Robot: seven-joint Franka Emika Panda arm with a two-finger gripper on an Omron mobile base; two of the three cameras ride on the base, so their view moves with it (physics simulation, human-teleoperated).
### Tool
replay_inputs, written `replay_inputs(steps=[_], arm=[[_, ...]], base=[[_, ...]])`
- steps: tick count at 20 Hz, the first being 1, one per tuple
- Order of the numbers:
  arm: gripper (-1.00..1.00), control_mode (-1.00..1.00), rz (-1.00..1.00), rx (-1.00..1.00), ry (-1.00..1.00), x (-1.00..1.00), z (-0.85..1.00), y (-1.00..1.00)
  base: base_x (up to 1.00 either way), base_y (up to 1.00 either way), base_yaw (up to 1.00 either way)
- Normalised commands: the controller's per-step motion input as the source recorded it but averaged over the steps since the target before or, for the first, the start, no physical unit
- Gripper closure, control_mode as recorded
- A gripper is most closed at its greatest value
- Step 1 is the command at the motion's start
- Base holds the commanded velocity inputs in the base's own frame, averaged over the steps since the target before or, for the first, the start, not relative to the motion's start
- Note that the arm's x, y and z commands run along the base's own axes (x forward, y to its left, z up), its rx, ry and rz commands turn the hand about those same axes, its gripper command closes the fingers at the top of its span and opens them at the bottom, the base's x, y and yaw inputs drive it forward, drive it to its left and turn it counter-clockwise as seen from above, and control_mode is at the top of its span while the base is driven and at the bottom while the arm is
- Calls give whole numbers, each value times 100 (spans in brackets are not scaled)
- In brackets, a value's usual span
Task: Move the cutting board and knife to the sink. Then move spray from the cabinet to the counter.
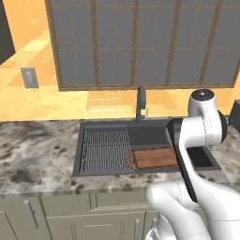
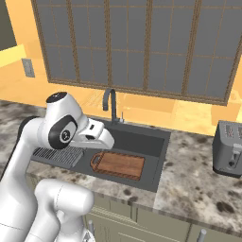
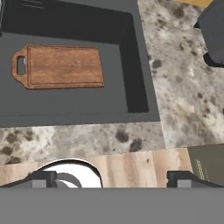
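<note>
cutting board (image 2: 118, 165) lies flat in the sink (image 2: 156, 156), set in a speckled counter (image 2: 198, 184) below a grid-paned window (image 2: 137, 47); gripper (image 3: 112, 179) released, empty.

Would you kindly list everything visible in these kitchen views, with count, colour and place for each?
cutting board: one, reddish-brown wood, lying flat in the sink, handle tab toward the rack.
sink: one, dark grey basin set into the counter.
wire rack: one, grey grid, in the sink beside the board.
faucet: one, dark, upright behind the sink.
counter: one, speckled grey-brown slab around the sink.
toaster: one, grey, on the counter to the right of the sink.
window: one, grey panes in brown frame, above the sink.
wall switch plate: one, grey, on the orange wall at left.
drawer fronts: several, beige-olive, below the counter.
gripper: one, dark fingertips, open and empty, above the counter's front edge.
</note>
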Motion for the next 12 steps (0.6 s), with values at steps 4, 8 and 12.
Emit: replay_inputs(steps=[4, 8, 12], arm=[[-100, -100, 0, 0, 0, 0, 0, 0], [-100, 100, 0, 1, 0, -8, 0, 0], [-100, 100, 0, 0, 0, 0, 0, 0]], base=[[0, 0, 0], [-10, 0, -1], [-61, 0, -8]])
